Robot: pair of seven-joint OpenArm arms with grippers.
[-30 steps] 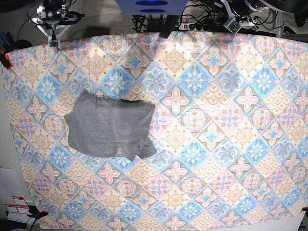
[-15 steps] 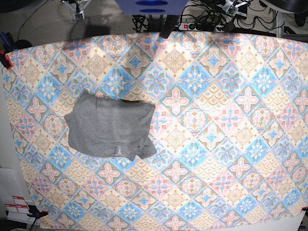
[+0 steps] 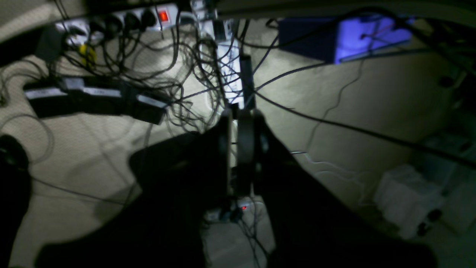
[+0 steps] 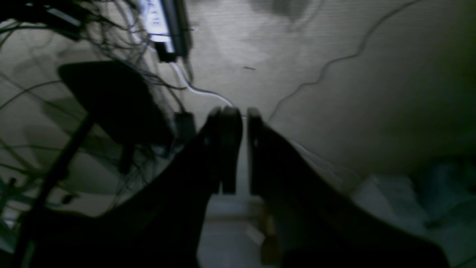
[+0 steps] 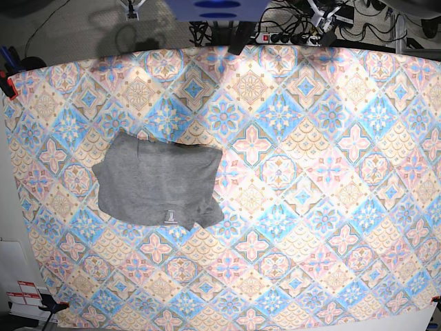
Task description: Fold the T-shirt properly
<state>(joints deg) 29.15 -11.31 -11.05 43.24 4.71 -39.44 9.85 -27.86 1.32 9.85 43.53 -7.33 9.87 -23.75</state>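
The grey T-shirt (image 5: 157, 185) sits folded into a rough rectangle on the left part of the patterned tablecloth (image 5: 331, 172), white label near its front edge. The left gripper (image 3: 238, 123) is pinched closed on nothing, over floor cables (image 3: 178, 74). The right gripper (image 4: 240, 123) is nearly closed, a thin gap showing, also empty.

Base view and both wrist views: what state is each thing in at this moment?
T-shirt: folded into a rough rectangle, lying flat on the tablecloth, white label showing at its near edge, nothing holding it.
Tablecloth: spread flat over the table.
Left gripper: shut, holding nothing, over the cabled floor beyond the table.
Right gripper: shut, holding nothing, also off the table.
Power strip: switch lit red.
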